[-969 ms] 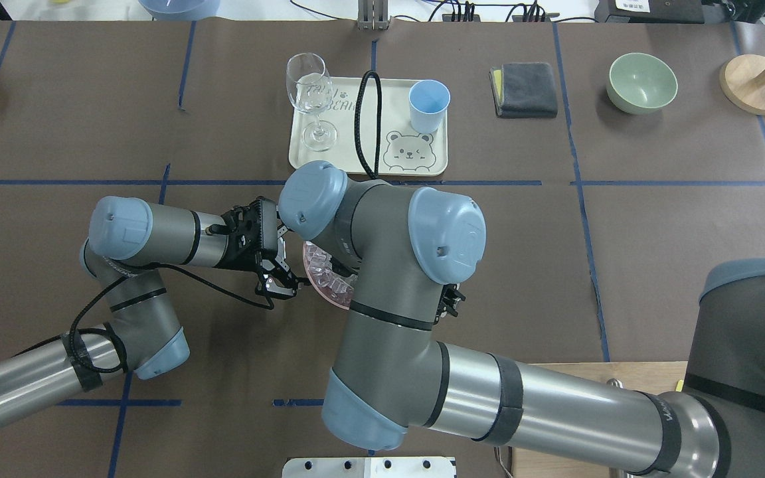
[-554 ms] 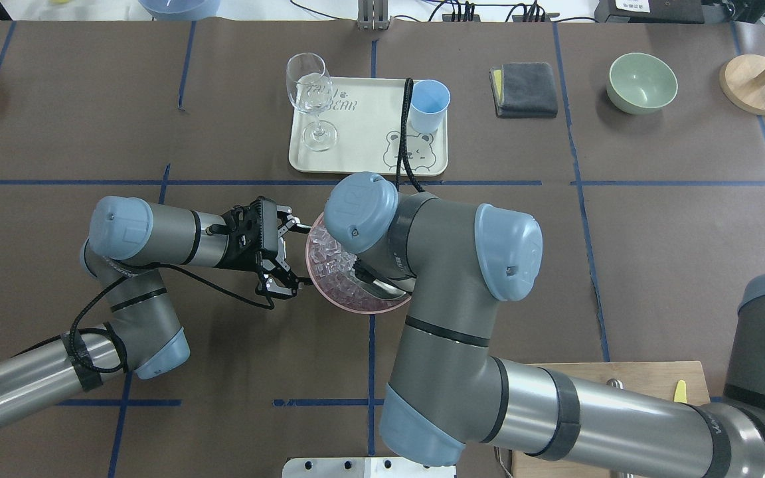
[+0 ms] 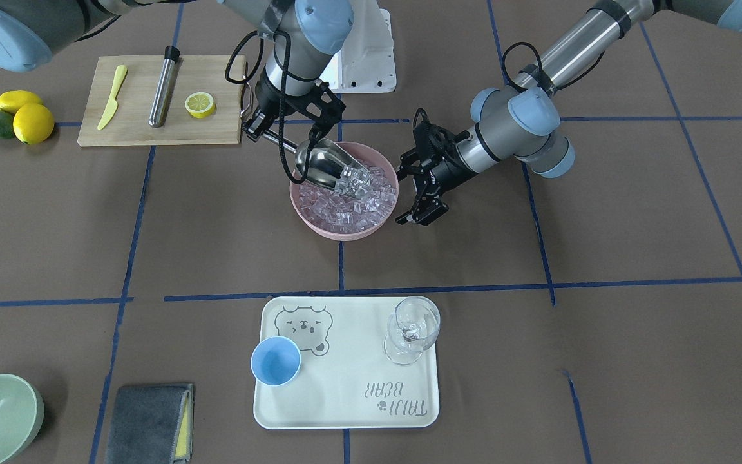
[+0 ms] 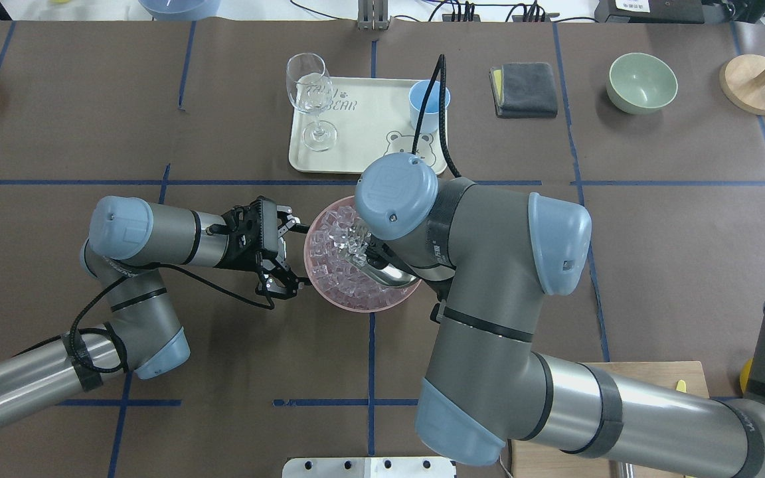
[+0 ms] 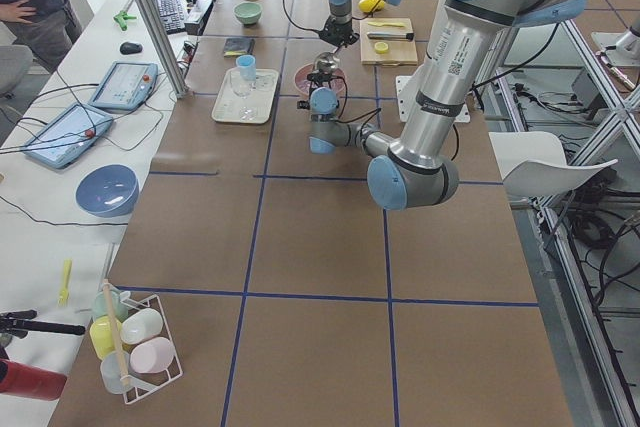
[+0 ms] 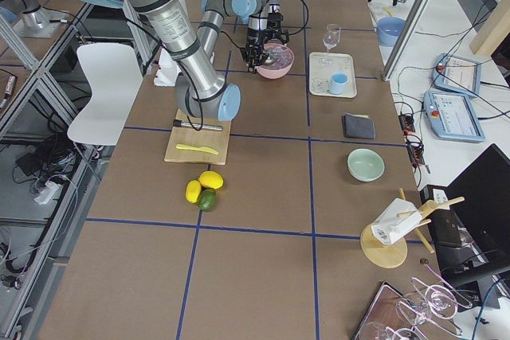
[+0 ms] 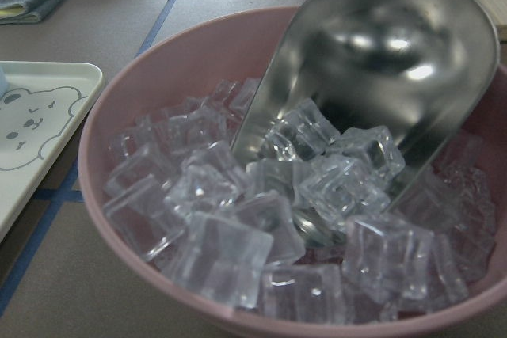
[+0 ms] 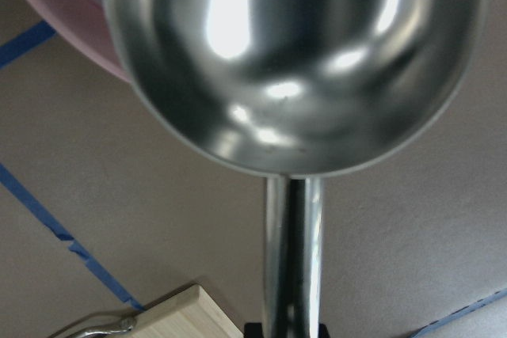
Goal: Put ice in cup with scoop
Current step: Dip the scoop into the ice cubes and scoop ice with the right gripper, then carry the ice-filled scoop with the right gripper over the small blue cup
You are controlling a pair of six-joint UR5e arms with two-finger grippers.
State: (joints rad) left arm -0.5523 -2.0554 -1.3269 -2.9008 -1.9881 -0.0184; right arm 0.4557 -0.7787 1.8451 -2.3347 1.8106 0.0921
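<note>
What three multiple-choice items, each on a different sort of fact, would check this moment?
1. The bowl holding the ice is:
A. green
B. pink
C. blue

2. The cup stands:
A. in the bowl
B. on the tray with the wine glass
C. off the tray, lying on its side

3. The left end effector is:
A. open, beside the bowl
B. shut on the wine glass
C. shut on the cup

Answers:
1 B, since a pink wall rings the clear cubes.
2 B, since the cup is upright at one end of the tray and the glass at the other.
3 A, since its fingers are spread next to the rim with nothing between them.
</note>
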